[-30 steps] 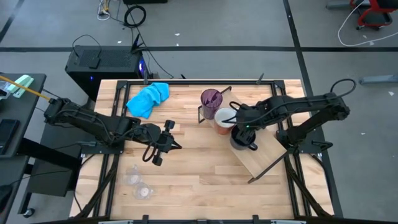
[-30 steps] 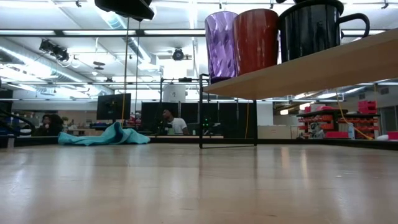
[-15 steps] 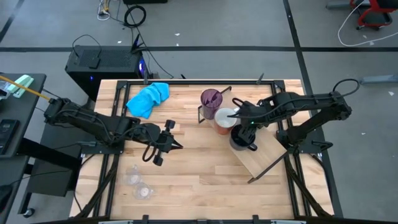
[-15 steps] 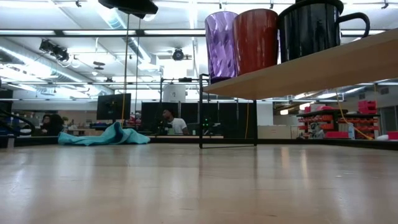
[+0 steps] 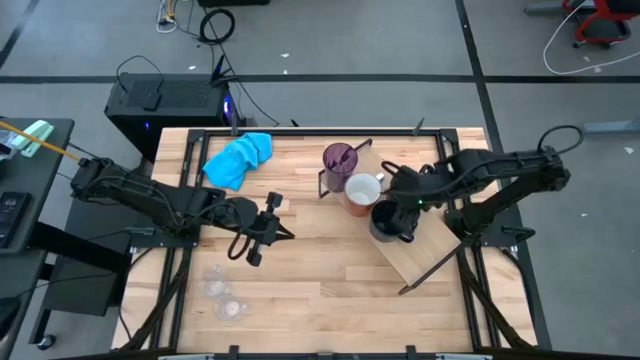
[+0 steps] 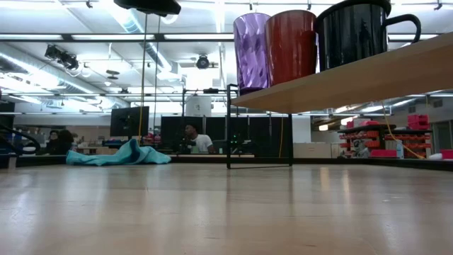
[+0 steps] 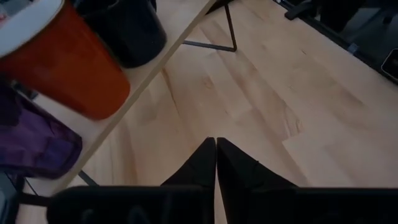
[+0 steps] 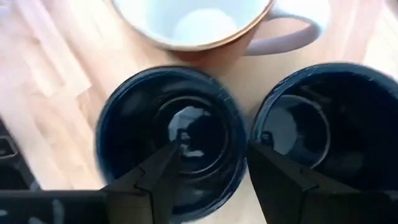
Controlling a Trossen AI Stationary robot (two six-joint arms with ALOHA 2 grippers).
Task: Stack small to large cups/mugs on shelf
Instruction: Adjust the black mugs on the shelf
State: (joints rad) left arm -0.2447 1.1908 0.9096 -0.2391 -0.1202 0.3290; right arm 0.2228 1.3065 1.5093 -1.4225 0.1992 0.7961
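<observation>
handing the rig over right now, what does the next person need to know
Left gripper: shut, empty, above mid-table.
Right gripper: open, straddling the wall of a dark mug, one finger inside it.
On the shelf, in a row: purple tumbler, red mug, that dark mug, second dark mug.
Left to do: two clear glasses sit on the table near the left arm.
</observation>
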